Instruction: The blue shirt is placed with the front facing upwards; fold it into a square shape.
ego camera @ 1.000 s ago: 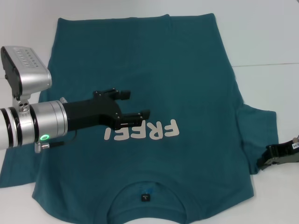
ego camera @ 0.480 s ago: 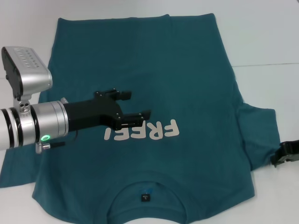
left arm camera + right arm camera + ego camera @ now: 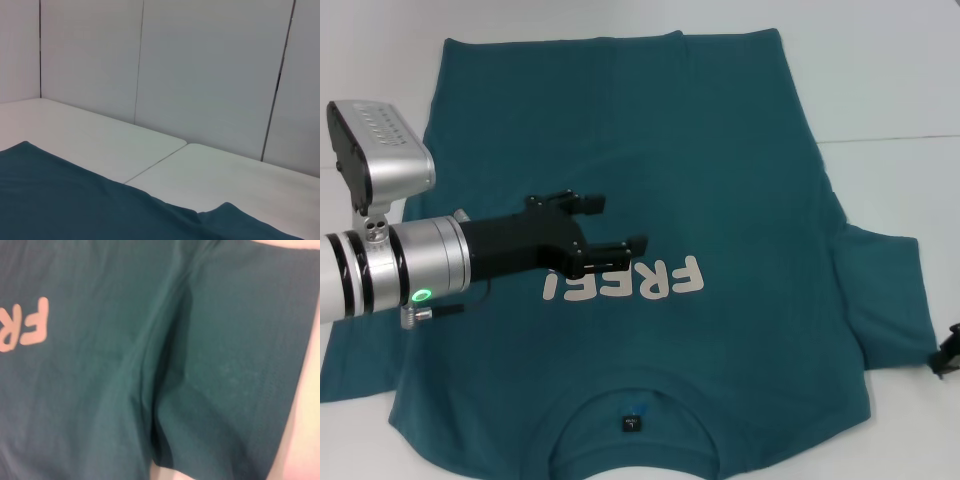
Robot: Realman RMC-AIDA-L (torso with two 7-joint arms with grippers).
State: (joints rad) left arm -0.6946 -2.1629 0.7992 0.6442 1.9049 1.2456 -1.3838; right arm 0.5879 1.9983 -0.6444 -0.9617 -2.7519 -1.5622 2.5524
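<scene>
While the blue shirt (image 3: 650,200) lies spread front-up on the white table (image 3: 890,90), collar nearest me and lettering (image 3: 625,282) across the chest, I have the left gripper (image 3: 608,228) hovering over the chest with its jaws wide and holding nothing. My right gripper (image 3: 950,350) barely shows past the right sleeve (image 3: 885,295); I cannot tell its jaws

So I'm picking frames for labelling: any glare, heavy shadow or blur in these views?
Head view: even light, no glare; the left gripper casts only a faint shadow on the blue shirt, and the lettering reads clearly. Right wrist view: close and soft, the shirt's fold dark with shadow. Left wrist view: flat light, no glare on the table.
</scene>
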